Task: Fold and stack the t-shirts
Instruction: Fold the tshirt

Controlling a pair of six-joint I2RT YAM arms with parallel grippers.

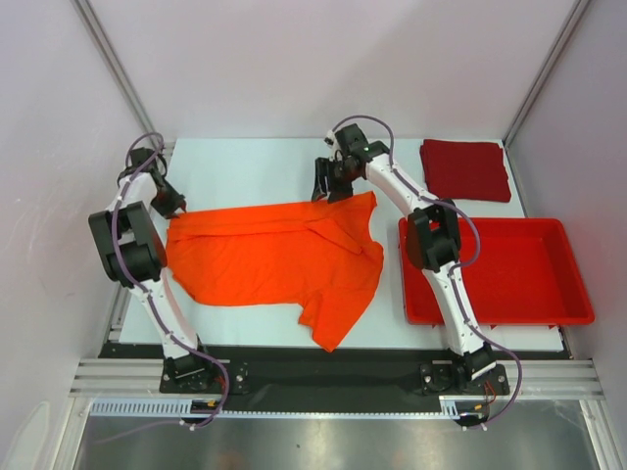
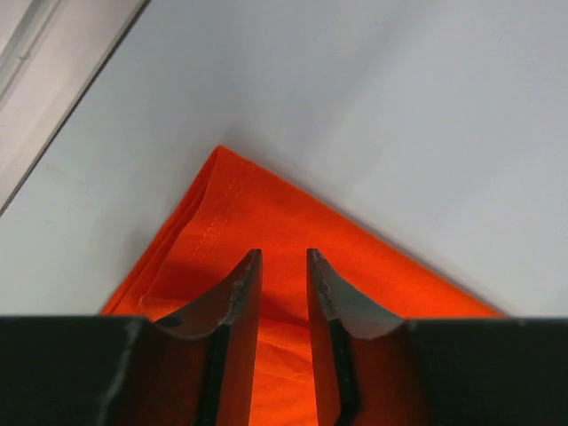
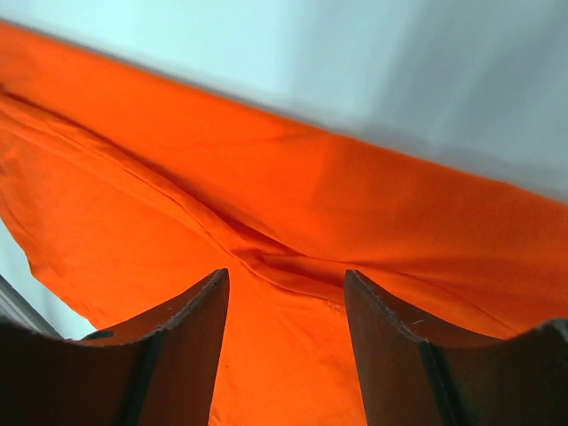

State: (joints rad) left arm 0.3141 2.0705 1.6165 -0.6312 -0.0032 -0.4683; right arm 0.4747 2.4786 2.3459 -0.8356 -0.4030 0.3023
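Roughly half-folded, the orange t-shirt [image 1: 260,259] lies spread across the middle of the desk [image 1: 255,162], its long axis running left to right, with one sleeve trailing off toward the near edge. The coming move turns on this: both tools stand along the shirt's far edge, so the body of the cloth lies on the near side of each, toward the arm bases. The left tool [image 2: 282,259] sits over the far left corner; its wrist view shows that corner's point just ahead of the fingertips, bare desk beyond it. Its jaws stand close, with only a narrow slot between them and orange showing through the slot, and I cannot tell whether a layer is pinched there or merely lies beneath. The right tool [image 3: 284,275] hovers over the same edge, well short of its right end, with its jaws spread wide, astride a raised crease of orange cloth and gripping nothing. Each arm is thus nearest its own end, which suits a two-handed fold drawing the far edge toward the near one. The dark red t-shirt [image 1: 465,168] rests as a folded square at the far right of the desk, well apart from the orange one, just behind the red tray [image 1: 519,319].
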